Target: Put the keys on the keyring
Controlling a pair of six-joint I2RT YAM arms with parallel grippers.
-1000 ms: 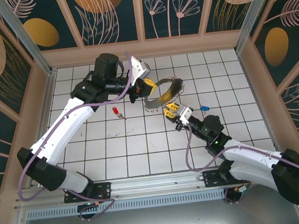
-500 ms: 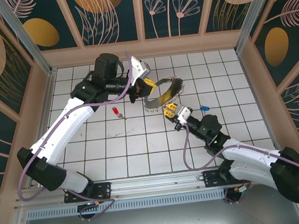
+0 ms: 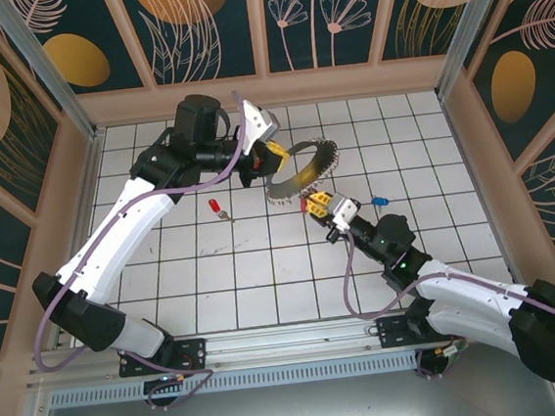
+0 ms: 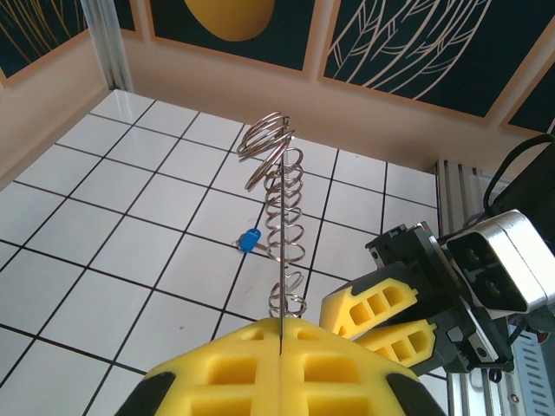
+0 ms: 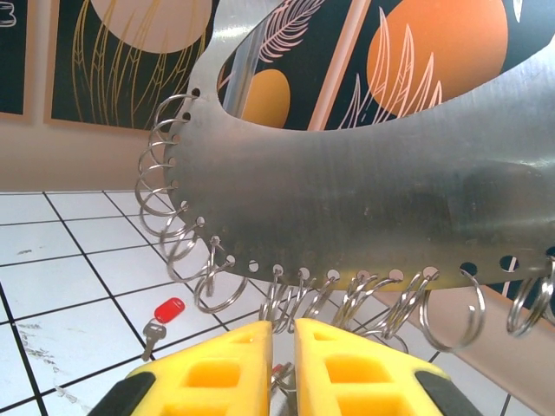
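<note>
Left gripper (image 4: 282, 334) is squeezed tight on the keyring (image 4: 282, 217) and holds it up off the tiles (image 3: 264, 268). That lets its little rings (image 5: 217, 290) hang free, so my other hand gets a clear shot from below. Right gripper (image 5: 284, 347) sits just under those rings, fingers almost together. There looks to be a red key (image 5: 277, 371) just beyond them, but only a sliver shows, so that's my read, not gospel. 2 more keys lie on the floor: a second red key (image 3: 217, 208) left of the ring and a blue key (image 3: 379, 201) off to the right. Compared with 1 second ago, my left arm has barely moved the ring. My right arm has shuffled a little beneath it, fingers a touch tighter.
</note>
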